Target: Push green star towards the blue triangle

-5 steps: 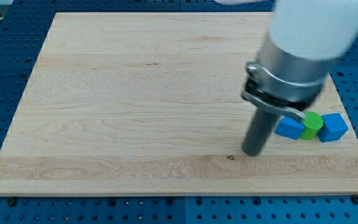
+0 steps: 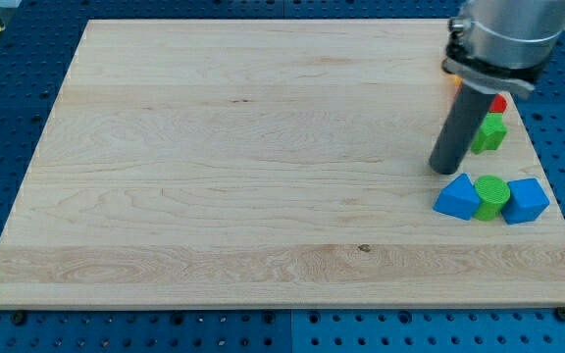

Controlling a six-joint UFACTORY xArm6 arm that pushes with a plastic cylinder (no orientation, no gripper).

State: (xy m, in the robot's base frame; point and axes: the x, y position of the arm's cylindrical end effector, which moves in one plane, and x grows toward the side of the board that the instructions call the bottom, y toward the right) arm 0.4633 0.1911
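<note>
No claw on this arm, so nothing to read as wide, narrow or holding: only a straight dark rod [image 2: 462,123] coming down from the view's top right, ending in my tip [image 2: 446,170], set down on the pale wooden bench [image 2: 243,176] near its right edge. Just to the right of the tip and a little toward the view's top, close beside the rod's shaft: the green star [image 2: 490,133], its left side partly hidden by the rod, whether touching or not impossible to tell. Directly above the star, apparently touching it: a small red block [image 2: 498,103], shape unclear. Just below the tip, toward the view's bottom, near but apart: the blue triangle [image 2: 457,198], first in a tight row with a green cylinder [image 2: 492,196] and then a blue cube [image 2: 526,200], each touching the next. Placed like this, roughly between star and triangle, so on the wrong side for the push. Judged as an approach, not yet the push itself. Likely needed next: going round to the star's upper right side, beside the red block, then sliding down and left toward the triangle. Risks: catching the red block on the way round, or nudging the green cylinder, lying straight below the star.
</note>
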